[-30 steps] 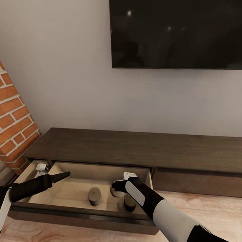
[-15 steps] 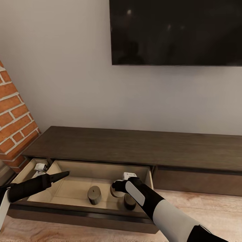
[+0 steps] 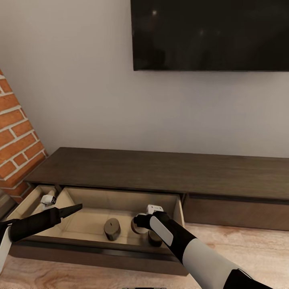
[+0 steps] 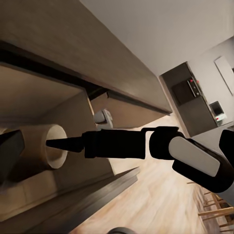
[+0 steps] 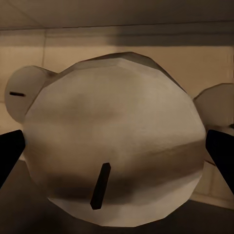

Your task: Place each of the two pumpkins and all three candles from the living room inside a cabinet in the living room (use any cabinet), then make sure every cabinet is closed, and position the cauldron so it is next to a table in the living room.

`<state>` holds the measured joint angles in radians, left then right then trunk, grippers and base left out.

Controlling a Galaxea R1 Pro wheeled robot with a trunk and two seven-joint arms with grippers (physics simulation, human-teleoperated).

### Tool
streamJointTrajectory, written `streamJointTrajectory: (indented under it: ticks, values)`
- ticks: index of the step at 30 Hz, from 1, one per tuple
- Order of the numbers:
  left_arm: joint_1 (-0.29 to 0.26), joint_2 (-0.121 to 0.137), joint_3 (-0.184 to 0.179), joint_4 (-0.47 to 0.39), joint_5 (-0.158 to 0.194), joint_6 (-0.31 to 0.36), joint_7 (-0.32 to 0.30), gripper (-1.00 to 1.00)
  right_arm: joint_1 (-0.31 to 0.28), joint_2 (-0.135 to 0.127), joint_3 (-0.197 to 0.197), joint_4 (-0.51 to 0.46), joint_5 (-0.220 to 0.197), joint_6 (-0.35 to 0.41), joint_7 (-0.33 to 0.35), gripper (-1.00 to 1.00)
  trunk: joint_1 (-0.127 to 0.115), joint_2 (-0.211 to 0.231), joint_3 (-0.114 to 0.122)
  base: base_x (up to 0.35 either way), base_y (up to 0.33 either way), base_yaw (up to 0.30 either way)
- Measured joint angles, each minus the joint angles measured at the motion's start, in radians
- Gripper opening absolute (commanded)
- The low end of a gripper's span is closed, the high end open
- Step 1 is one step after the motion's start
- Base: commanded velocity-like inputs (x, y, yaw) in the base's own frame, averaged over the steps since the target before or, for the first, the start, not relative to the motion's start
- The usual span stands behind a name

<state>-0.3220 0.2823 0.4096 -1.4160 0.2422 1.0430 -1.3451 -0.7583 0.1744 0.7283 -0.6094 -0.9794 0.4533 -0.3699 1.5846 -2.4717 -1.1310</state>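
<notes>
Right arm (image 3: 192,253): white shell segments, black joints, white oval panel on black wrist. Left arm (image 3: 32,224): black forearm, white edge at elbow. Left gripper (image 3: 74,208): slim black tapered fingers. Small white block near each wrist.

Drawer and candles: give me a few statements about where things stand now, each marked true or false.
1. The drawer stands open. True.
2. The right gripper holds a candle over the drawer. True.
3. A pumpkin lies in the drawer. False: two candles, one standing alone and one behind the right arm, none orange.
4. The left gripper holds a candle. False: it holds nothing.
5. The cabinet has things on top. False: its top is bare.
</notes>
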Motion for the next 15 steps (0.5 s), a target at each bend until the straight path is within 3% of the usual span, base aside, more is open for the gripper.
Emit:
streamJointTrajectory:
  ticks: [9,15]
  values:
    - [0.001,0.000,0.001,-0.001,0.000,0.000,0.000,1.00,0.001,0.000,0.000,-0.001,0.001,-0.002,0.003,-1.00,0.004,-0.007,-0.003,0.001,0.000,0.000]
    - [0.001,0.000,0.003,0.000,0.000,0.000,0.000,1.00,-0.001,0.000,0.001,-0.001,0.000,-0.001,0.002,-1.00,0.004,-0.007,-0.003,0.147,0.000,0.000]
